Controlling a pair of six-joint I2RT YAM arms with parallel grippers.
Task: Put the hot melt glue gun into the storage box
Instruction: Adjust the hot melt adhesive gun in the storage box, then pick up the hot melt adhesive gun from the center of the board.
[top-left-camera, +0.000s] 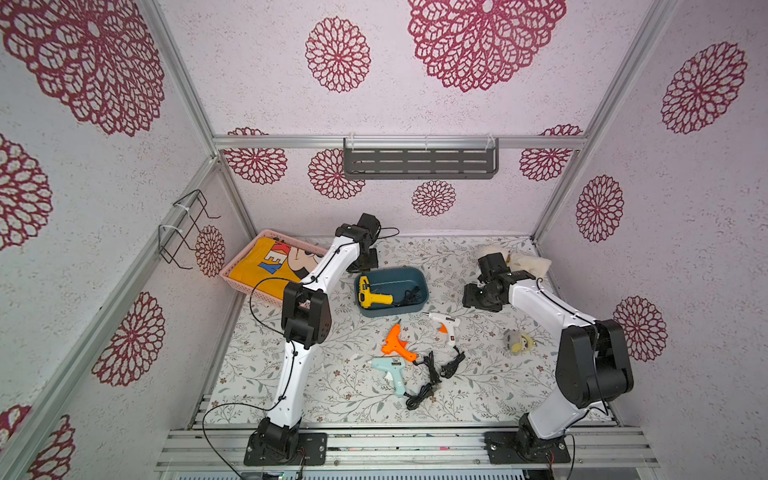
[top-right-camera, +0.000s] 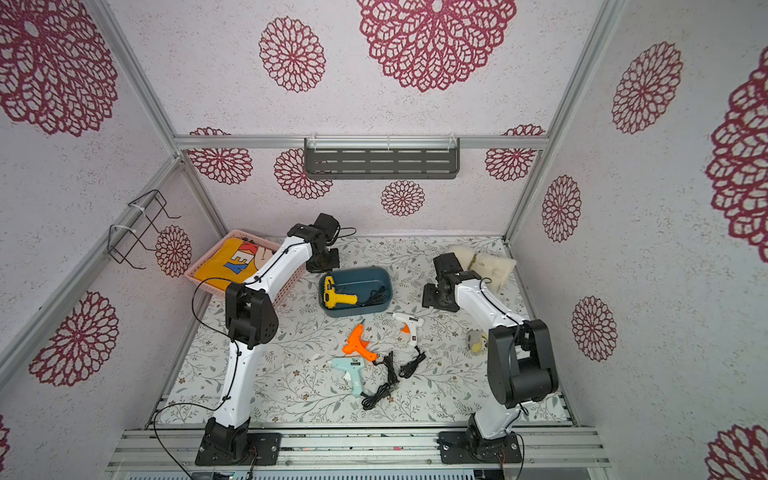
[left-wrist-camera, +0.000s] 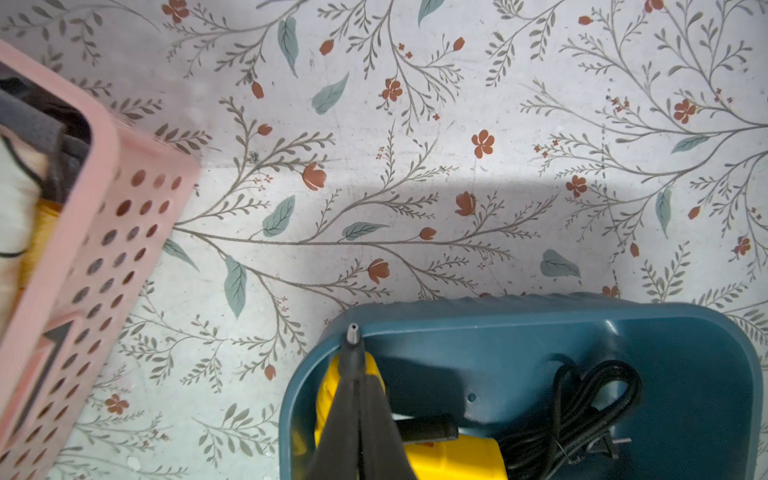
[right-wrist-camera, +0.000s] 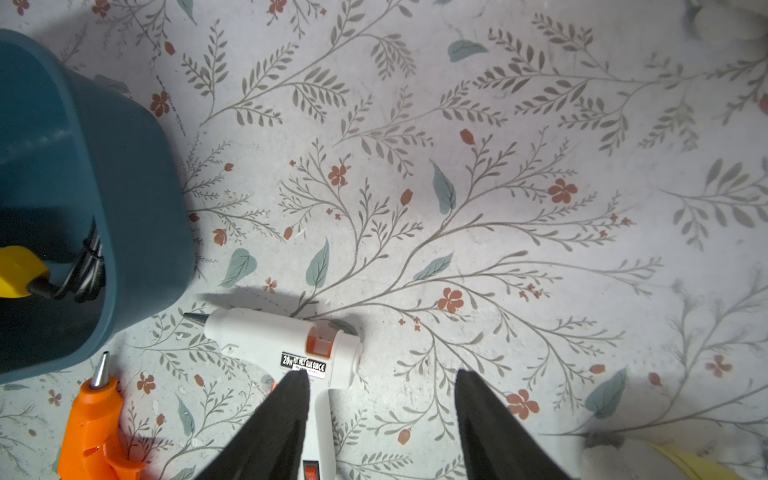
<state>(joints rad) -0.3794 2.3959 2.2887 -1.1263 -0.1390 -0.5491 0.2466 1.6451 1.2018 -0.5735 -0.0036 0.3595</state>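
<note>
**Left gripper** (left-wrist-camera: 356, 386): fingers pressed together, nothing between them. In the left wrist view they lay over the yellow glue gun (left-wrist-camera: 453, 459) without clasping it. In a top view this gripper (top-left-camera: 367, 259) sat by the far left corner of the storage box (top-left-camera: 390, 271), between the box and the pink basket (top-left-camera: 232, 272).

**Right gripper** (right-wrist-camera: 380, 376): fingers (right-wrist-camera: 291, 399) apart, holding nothing. In the right wrist view one finger overlapped the label of the white glue gun (right-wrist-camera: 266, 338). Whether they touched could not be told. In a top view this gripper (top-left-camera: 473, 296) hung to the right of the box, near the white gun.

**Storage box:** stood on the floral table (top-left-camera: 332, 386), toward the back and about midway across.
- The yellow gun lay on its side in the box's left end.
- Its nozzle was up against the rim and its handle pointed toward the box's middle.
- Its black cord (top-left-camera: 409, 296) was bundled in the box beside it.

**Outside the box, all on the table:**
- The white gun lay just in front of the box's right corner.
- The orange glue gun (top-left-camera: 395, 343) lay in front of the box, its nozzle toward it.
- The pale blue glue gun (top-left-camera: 388, 368) lay nearest the front edge, just beside the orange one.
- Their black cords (top-left-camera: 432, 374) were bunched to the right of the orange and blue guns.

**Farther out:**
- A small plush toy (top-left-camera: 518, 341) sat near the right arm.
- The pink basket held a yellow printed cloth (top-left-camera: 253, 266).
</note>
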